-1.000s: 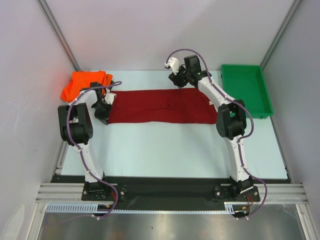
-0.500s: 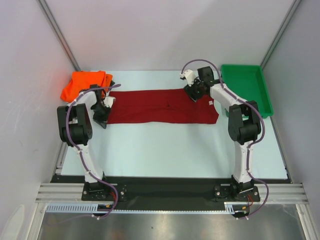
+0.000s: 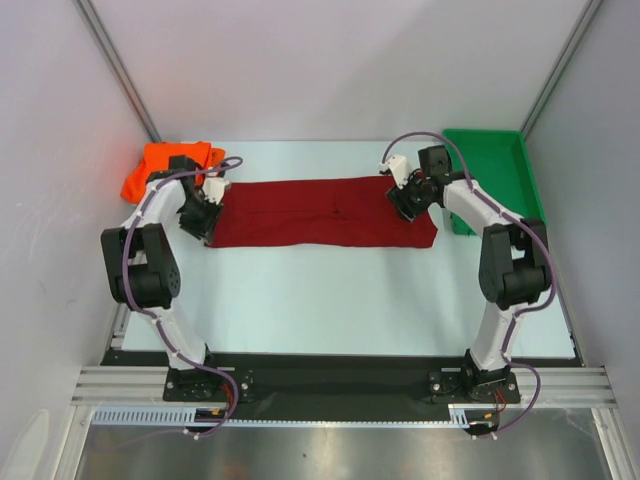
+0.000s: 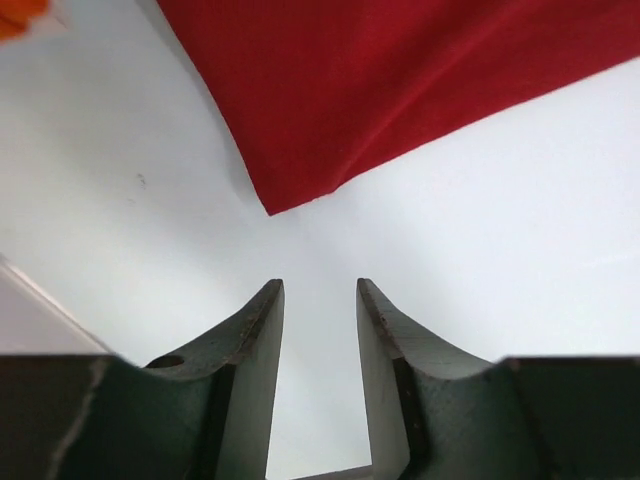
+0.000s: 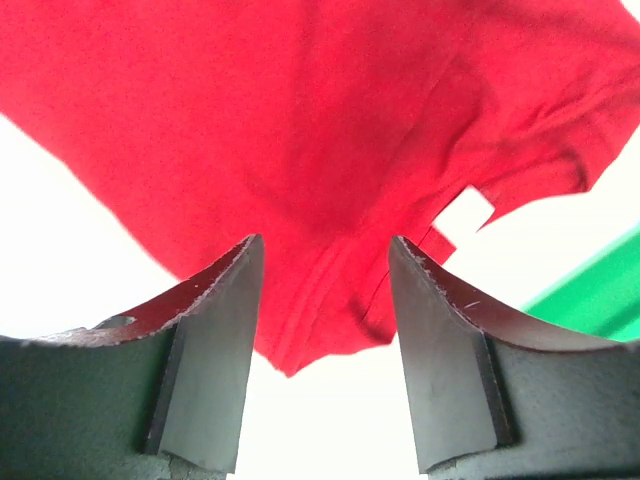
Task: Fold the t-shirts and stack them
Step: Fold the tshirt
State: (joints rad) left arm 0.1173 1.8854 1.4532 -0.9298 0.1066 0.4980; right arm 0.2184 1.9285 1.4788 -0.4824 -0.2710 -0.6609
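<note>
— Over the table (image 3: 330,300), seen from above, my left claw (image 3: 205,215) sits just beside the left end of the maroon t-shirt (image 3: 325,212), which lies flat in a long band; my right claw (image 3: 408,195) is over its right end. The orange t-shirt (image 3: 160,165) is bunched in the far left corner.
— What worries you there?
— Orange cloth lies near that left claw; a careless sweep could drag it.
— And the left wrist view?
— Fingers parted, nothing between them, the maroon corner just ahead on bare table. Closing short, I'd pinch air.
— The right wrist?
— Parted too, empty, poised above the hem near a white label (image 5: 467,212), the green tray (image 5: 600,290) close by. Grab only one layer, I judge, and the fold opens up.
</note>
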